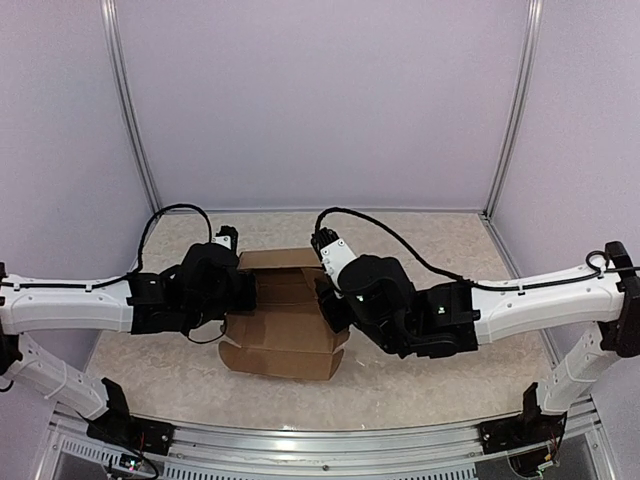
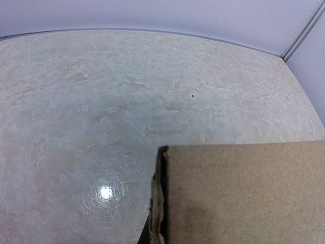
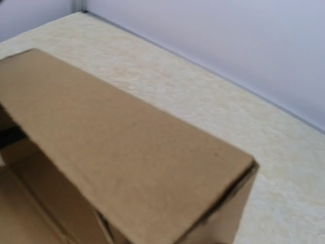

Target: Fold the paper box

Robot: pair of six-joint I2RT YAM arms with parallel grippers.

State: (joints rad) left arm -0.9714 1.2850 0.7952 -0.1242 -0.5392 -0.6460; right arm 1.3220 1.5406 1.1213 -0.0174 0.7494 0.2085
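The paper box [image 1: 285,335] is a brown cardboard piece, partly folded, lying mid-table between my two arms with flaps spread front and back. My left gripper [image 1: 245,290] is at the box's left side. In the left wrist view a cardboard panel [image 2: 244,193] fills the lower right, its doubled edge running down to where the jaws meet; the fingers are hidden, and the grip looks shut on that wall. My right gripper [image 1: 328,300] is pressed against the box's right side. The right wrist view shows only a long folded panel [image 3: 117,142] close up, and no fingers.
The mottled beige table [image 1: 420,370] is enclosed by pale lilac walls with metal corner posts [image 1: 510,110]. Black cables [image 1: 400,240] loop behind both wrists. An aluminium rail [image 1: 320,445] carrying the arm bases runs along the near edge.
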